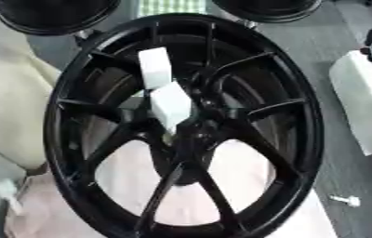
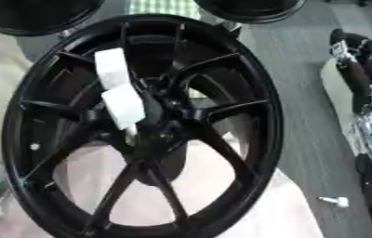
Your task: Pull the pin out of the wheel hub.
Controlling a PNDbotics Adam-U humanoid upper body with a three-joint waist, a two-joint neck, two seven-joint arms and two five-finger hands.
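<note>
At the far left a cream cushion (image 1: 6, 100) lies beside the black wheel (image 1: 59, 135), which fills the middle of both views and leans over a pale pink cloth (image 1: 132, 179). The left hand shows in neither view. Two white blocks (image 1: 163, 88), one above the other, sit against the spokes and reach down to the hub (image 2: 158, 122). They look like the pin to be drawn, though whether they are one piece or two I cannot tell, nor how far it is seated.

Right of the wheel, on the grey floor, lies a small white bolt-like thing (image 1: 348, 201). At the far right edge the right hand (image 2: 354, 65) comes in, dark with silver parts, well apart from the hub. Whether its fingers are spread or curled I cannot tell.

The reach looks not yet made. The risk, as I judge it, is the spokes: the hand must work close to them, and a skewed pull could jam the pin or shift the leaning wheel on its soft cloth.
</note>
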